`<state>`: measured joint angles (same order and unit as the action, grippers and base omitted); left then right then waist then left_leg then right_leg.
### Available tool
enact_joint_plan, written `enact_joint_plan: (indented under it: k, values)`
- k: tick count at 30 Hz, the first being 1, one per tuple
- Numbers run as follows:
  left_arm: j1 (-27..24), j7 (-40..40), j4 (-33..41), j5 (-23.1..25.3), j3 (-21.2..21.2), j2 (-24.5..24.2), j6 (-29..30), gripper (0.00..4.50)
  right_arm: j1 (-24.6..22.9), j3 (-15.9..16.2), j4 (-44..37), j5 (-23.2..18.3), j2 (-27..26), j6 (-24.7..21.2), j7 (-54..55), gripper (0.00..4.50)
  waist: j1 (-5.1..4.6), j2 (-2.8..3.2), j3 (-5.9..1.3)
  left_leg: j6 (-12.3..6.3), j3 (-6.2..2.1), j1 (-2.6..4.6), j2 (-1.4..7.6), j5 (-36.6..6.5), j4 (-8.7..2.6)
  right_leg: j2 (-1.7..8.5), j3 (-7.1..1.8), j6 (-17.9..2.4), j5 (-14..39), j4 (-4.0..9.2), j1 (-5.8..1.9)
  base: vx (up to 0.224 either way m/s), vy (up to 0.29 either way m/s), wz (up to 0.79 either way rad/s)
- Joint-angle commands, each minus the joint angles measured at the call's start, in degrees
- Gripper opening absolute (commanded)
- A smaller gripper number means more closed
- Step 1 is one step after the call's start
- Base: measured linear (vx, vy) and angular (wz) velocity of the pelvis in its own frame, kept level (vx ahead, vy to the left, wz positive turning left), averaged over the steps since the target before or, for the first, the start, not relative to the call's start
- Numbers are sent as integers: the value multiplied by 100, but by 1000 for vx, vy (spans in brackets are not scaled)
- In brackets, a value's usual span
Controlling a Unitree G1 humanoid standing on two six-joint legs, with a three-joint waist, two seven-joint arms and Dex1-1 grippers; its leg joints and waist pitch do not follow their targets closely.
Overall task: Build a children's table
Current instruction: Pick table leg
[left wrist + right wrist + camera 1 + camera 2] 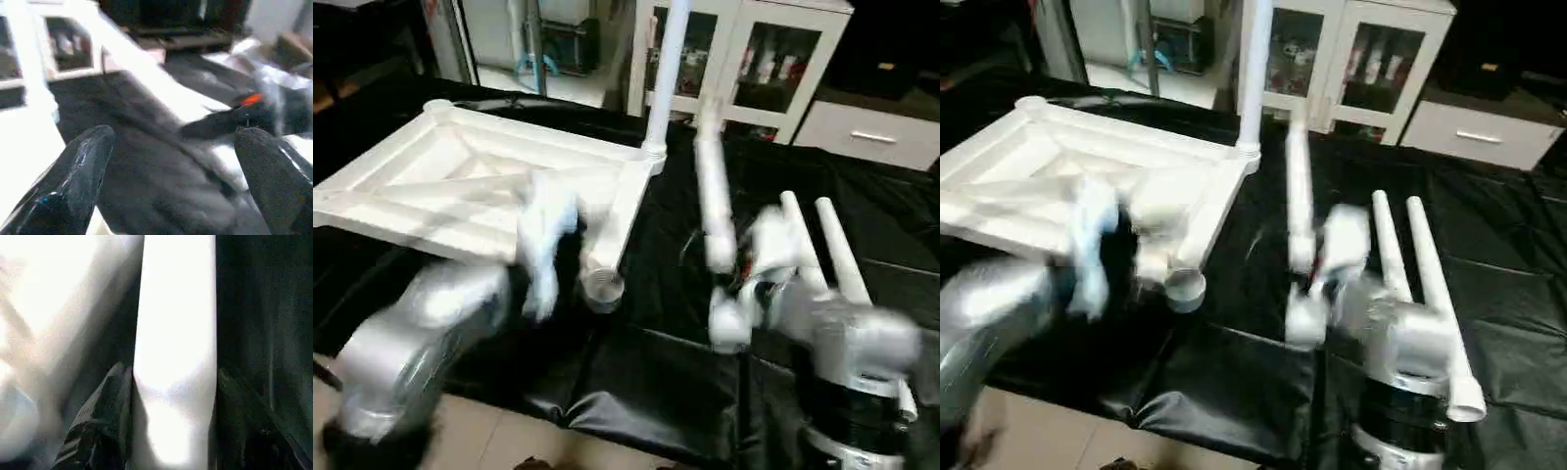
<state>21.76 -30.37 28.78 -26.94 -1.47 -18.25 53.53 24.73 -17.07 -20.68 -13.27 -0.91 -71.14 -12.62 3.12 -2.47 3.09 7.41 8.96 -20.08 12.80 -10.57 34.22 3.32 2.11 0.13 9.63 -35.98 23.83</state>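
Your black-covered worktop (pixel 656 372) carries the ribbed white plastic tabletop (pixel 460 186), underside up, beside your left end effector (pixel 171 147), whose fingers gape wide, empty. Your right end effector (pixel 168 396) clamps a tapered white tube leg (pixel 176 333).

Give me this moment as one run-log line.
tabletop: upside down on black work table | one leg upright in far corner socket | right claw: shut on leg | left claw: open, empty | two legs lying loose

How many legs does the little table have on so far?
One leg stands in a far corner of the upside-down tabletop. The right end effector holds a second leg. Two more legs lie on the black table, waiting.
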Motion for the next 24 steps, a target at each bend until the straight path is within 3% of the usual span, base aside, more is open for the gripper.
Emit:
enact_joint_plan:
  k: [1, 3, 4, 5, 7, 8, 9, 10, 11, 12, 13, 15, 18, 21, 23, 24]
  values:
    - [232, 205, -121, -304, -232, 233, 187, 450, -51, -78, -350, -361, 140, 238, -479, 185, 13, 56, -341, 329, 74, -11, -118, -1258, -395, 217, -158, -63, 2167, 534, -268, 0, 0, 0]
    - [283, 215, -135, -360, -260, 281, 227, 450, -65, -86, -402, -428, 164, 276, -578, 185, 0, 46, -361, 306, 68, -41, -113, -1049, -395, 205, -161, -195, 1850, 493, -271, 0, 0, 0]
    - [499, 296, -212, -565, -357, 475, 413, 450, -164, -155, -604, -744, 239, 442, -930, 185, -15, 41, -365, 303, 78, -43, -114, -1043, -389, 197, -164, -235, 1778, 482, -276, 0, 0, 0]
    - [609, 344, -258, -642, -401, 564, 472, 450, -221, -214, -703, -921, 245, 571, -1099, 185, 26, 144, -380, 308, 69, -12, -115, -1055, -373, 209, -163, -293, 1690, 467, -265, 0, 0, 0]
    - [869, 469, -431, -871, -550, 828, 594, 450, -366, -304, -881, -1319, 265, 880, -1459, 185, 47, 97, -405, 229, 88, -16, -100, -972, -352, 199, -162, -483, 1226, 466, -279, 0, 0, 0]
    - [962, 501, -505, -949, -595, 913, 613, 450, -398, -305, -954, -1464, 261, 924, -1607, 185, 59, 73, -392, 162, 73, -49, -100, -872, -374, 201, -152, -633, 1044, 429, -322, 0, 0, 0]
    - [1041, 509, -552, -1006, -612, 961, 622, 450, -415, -276, -1007, -1553, 269, 931, -1696, 185, 63, 71, -380, 153, 84, -49, -107, -886, -367, 200, -155, -639, 1101, 446, -314, 0, 0, 0]
    - [1153, 485, -599, -1084, -610, 1014, 636, 450, -423, -239, -1080, -1732, 238, 904, -1836, 185, 54, -20, -376, 107, 98, -49, -107, -928, -366, 204, -152, -622, 1270, 473, -322, 0, 0, 0]
    - [1242, 473, -633, -1151, -610, 1064, 650, 450, -425, -206, -1119, -1864, 229, 873, -1950, 185, 71, 9, -378, 101, 85, -53, -106, -914, -370, 216, -150, -615, 1350, 455, -332, 0, 0, 0]
    - [1320, 470, -666, -1239, -626, 1132, 674, 450, -435, -160, -1150, -1973, 217, 870, -2062, 185, 83, 80, -367, 103, 80, -40, -105, -960, -376, 219, -151, -602, 1457, 468, -313, 0, 0, 0]
    - [1320, 470, -666, -1239, -626, 1132, 674, 450, -435, -160, -1150, -1973, 217, 870, -2062, 185, 70, 56, -363, 101, 84, -38, -106, -1046, -367, 220, -146, -542, 1663, 507, -302, 0, 0, 0]
    - [1588, 652, -844, -1515, -795, 1375, 923, 450, -492, 4, -1156, -2226, 359, 976, -2360, 185, 76, 67, -364, 134, 83, -30, -108, -1157, -351, 228, -139, -442, 1969, 556, -291, 0, 0, 0]
    - [1863, 788, -1078, -1744, -998, 1549, 965, 450, -464, 87, -1053, -2373, 523, 1047, -2542, 184, 95, 26, -355, 95, 77, -51, -120, -1144, -357, 229, -125, -382, 2109, 574, -301, 0, 0, 0]
    - [1932, 809, -1133, -1878, -1083, 1594, 956, 450, -461, 118, -1014, -2401, 574, 1083, -2587, 184, 103, 27, -354, 88, 69, -64, -115, -1098, -363, 233, -118, -305, 2240, 586, -291, 0, 0, 0]
    - [2007, 808, -1134, -2137, -1225, 1621, 982, 450, -416, 186, -956, -2433, 701, 1087, -2670, 184, 106, 58, -372, 115, 65, -64, -111, -991, -358, 224, -119, -324, 2049, 570, -298, 0, 0, 0]
    - [2036, 829, -1152, -2231, -1285, 1653, 1013, 450, -415, 213, -898, -2485, 785, 1131, -2718, 184, 103, 44, -378, 107, 68, -74, -109, -940, -357, 220, -117, -382, 1880, 550, -312, 0, 0, 0]
